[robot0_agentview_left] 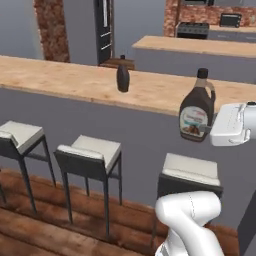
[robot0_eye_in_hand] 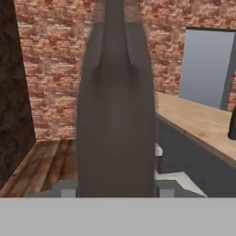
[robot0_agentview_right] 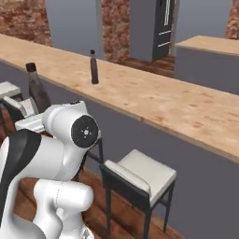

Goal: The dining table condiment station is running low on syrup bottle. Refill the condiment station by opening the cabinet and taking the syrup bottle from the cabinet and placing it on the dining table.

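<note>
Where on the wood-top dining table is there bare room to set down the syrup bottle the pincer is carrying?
The dining table is nearly all bare. Only a small dark bottle stands on it, so the long stretches either side of that bottle are free, including the patch behind the syrup bottle, held in the pincer. Nothing is crowded.

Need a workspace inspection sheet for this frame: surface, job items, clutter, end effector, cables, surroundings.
Surface: dining table, light wood top, grey side, running across both base views.
Job's things: syrup bottle upright, held in the air in front of the table's grey side, not on the top; cabinet not seen.
Clutter: one small dark bottle standing on the table.
End effector: shut on the syrup bottle.
Cables: nothing seen.
Surroundings: stools along the table, brick wall, refrigerator, second counter.
</note>
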